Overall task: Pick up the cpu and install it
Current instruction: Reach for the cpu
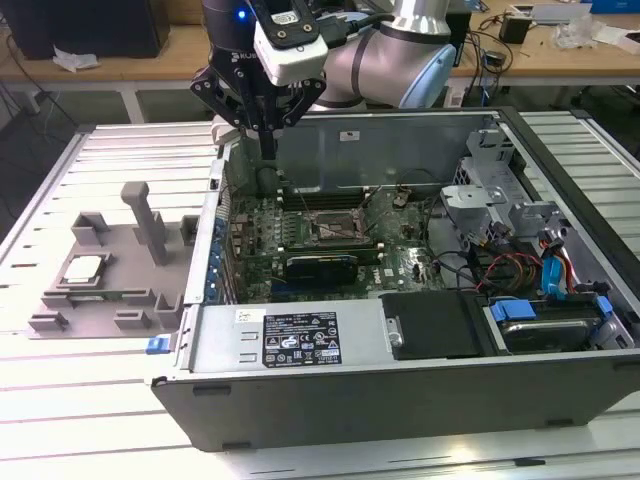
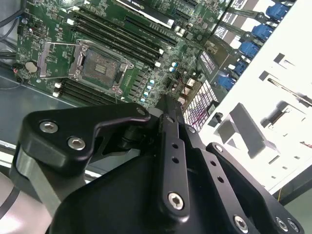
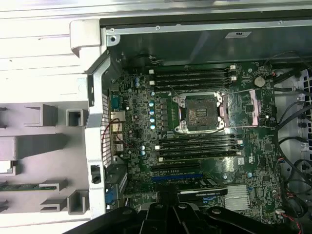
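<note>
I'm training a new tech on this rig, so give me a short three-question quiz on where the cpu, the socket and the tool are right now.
1. True or false: the cpu sits in the socket.
2. The tool hangs nearest above: A the cpu, B the case wall beside the tray, C the socket.
3. What fills the socket?
Key: 1 false, the cpu lies on the tray. 2 B. 3 nothing, it is open and empty.
</note>
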Robot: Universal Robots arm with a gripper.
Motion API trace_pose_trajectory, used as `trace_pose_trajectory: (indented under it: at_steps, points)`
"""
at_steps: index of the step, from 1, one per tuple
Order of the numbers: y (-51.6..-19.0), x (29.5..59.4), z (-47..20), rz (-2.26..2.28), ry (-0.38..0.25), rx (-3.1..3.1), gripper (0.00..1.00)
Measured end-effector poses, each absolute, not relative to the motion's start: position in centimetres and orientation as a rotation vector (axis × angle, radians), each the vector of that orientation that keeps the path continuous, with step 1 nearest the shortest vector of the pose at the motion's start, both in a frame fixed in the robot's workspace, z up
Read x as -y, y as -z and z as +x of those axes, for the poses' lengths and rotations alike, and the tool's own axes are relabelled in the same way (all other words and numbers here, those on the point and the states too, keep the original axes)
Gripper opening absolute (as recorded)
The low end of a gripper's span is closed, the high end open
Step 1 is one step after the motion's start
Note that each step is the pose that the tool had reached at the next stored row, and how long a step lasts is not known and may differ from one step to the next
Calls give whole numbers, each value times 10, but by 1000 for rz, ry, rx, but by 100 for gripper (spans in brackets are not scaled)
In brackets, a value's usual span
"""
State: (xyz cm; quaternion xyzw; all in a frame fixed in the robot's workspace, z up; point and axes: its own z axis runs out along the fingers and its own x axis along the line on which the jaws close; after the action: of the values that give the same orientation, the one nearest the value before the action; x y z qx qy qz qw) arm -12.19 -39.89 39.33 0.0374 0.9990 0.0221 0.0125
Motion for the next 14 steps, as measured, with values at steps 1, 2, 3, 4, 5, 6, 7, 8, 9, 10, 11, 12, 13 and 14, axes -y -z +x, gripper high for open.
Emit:
trace_pose_trajectory:
  at_steps: [1, 2, 3, 4, 5, 6, 7, 8, 9, 10, 11, 12, 13, 14]
  points:
    - [-393, 399, -122, 117, -69, -3114, 11]
    - [-393, 399, -122, 116, -69, -3114, 11]
    - [-393, 399, -124, 117, -69, -3114, 11]
    - [-393, 399, -126, 117, -69, -3114, 11]
    - [-393, 399, -128, 117, -69, -3114, 11]
    - [-393, 399, -130, 117, -69, -3114, 11]
    - [-393, 399, -131, 117, -69, -3113, 11]
    - [-393, 399, -133, 116, -69, -3112, 11]
    - [-393, 399, -136, 116, -69, -3112, 11]
    - [-393, 399, -138, 116, -69, -3110, 11]
    - [-393, 399, -139, 116, -69, -3109, 11]
    - [-393, 399, -140, 116, -69, -3109, 11]
    - [-393, 399, -142, 116, -69, -3108, 11]
    - [-393, 399, -143, 116, -69, -3107, 11]
